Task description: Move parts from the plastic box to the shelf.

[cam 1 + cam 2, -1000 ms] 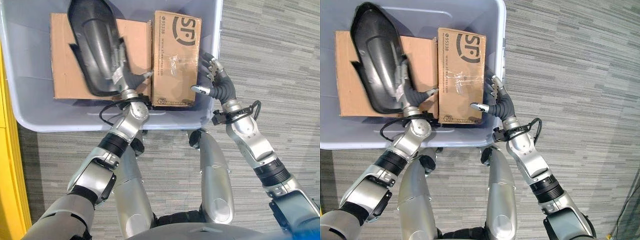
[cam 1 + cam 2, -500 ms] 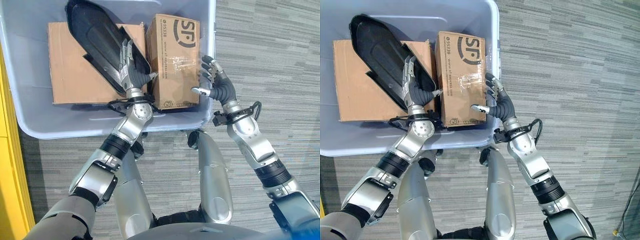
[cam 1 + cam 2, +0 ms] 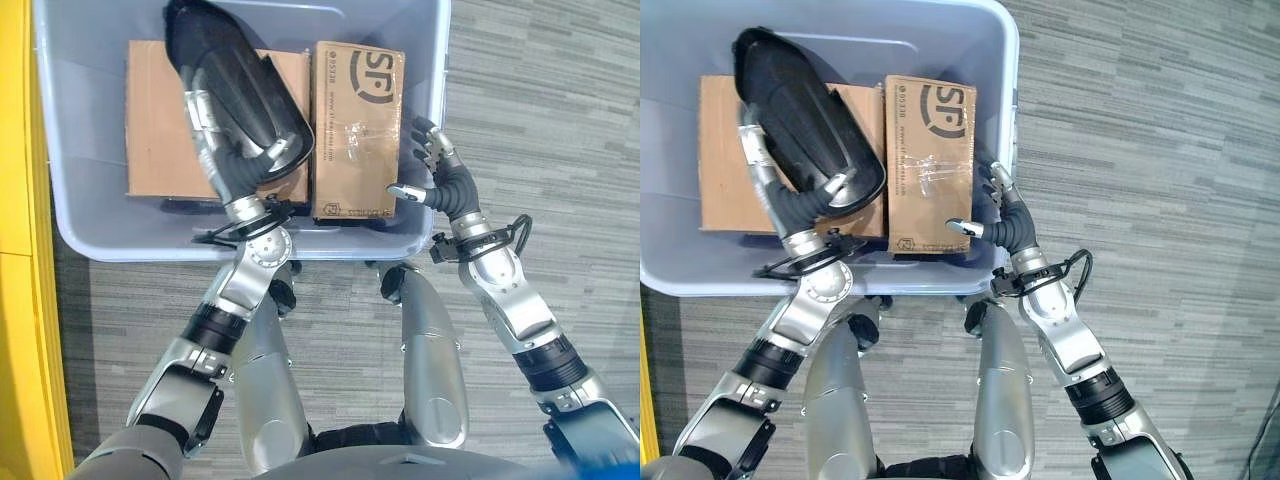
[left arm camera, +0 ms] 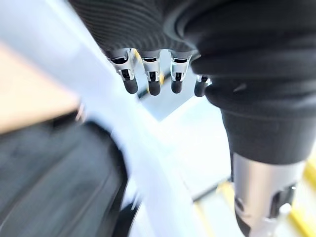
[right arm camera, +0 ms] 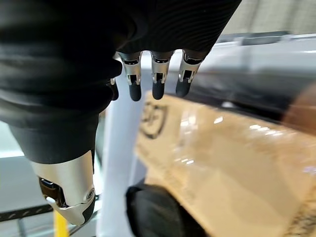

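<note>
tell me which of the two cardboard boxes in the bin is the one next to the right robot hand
The narrower cardboard box, nearest the bin's right wall, beside the right robot hand. The wider cardboard box lies partly under the black part.

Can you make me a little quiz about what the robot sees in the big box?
1. True or false: the black curved plastic part lies on the grey striped floor.
2. Which hand is open beside the narrow printed cardboard box? A) left hand B) right hand
3. Fill in: the pale translucent plastic box holds ___ cardboard boxes.

Key: 1 false, it rests on the wide flat cardboard box; 2 B; 3 two.
</note>
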